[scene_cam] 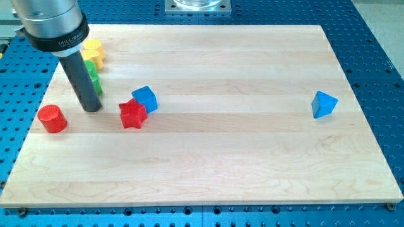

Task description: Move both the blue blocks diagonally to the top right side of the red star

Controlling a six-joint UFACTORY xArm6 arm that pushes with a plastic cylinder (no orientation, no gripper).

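My tip (pixel 92 108) carries no fingers, and pushing the far blue block (pixel 324 104) leftward could knock the red star (pixel 132 115).

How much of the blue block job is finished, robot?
Looks done: one blue block already touches the red star at its upper right. In hand: nothing; my tip rests left of the star, touching no block. Left: the other blue block sits far off at the view's right.
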